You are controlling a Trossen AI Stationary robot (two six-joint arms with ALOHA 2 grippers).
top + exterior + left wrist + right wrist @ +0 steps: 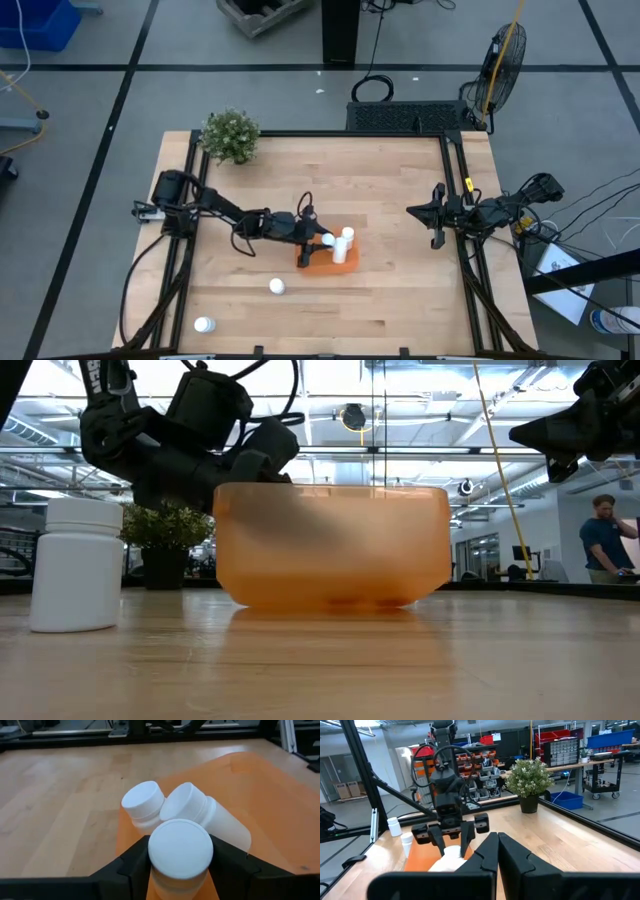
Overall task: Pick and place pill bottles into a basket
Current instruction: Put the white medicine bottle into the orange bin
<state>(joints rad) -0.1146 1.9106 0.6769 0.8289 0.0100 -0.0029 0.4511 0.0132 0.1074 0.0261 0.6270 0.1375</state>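
Observation:
The orange basket sits on the table's middle; it fills the middle of the low view. Two white pill bottles are in it, leaning together in the left wrist view. My left gripper is over the basket's left end, shut on a third pill bottle. Two more bottles stand on the table near its front left; one shows in the low view. My right gripper waits shut and empty at the table's right. My left gripper pinches the third bottle's body just under its cap between its two fingers. The fingers come mostly from the side, slanting down. The bottle is held tilted over the basket's left end, cap up; whether its base touches the basket floor is hidden.
A green potted plant stands at the table's far left corner. Black frame rails run along the table's left and right edges. Bare wood lies between the basket and my right gripper. A person stands far off in the room.

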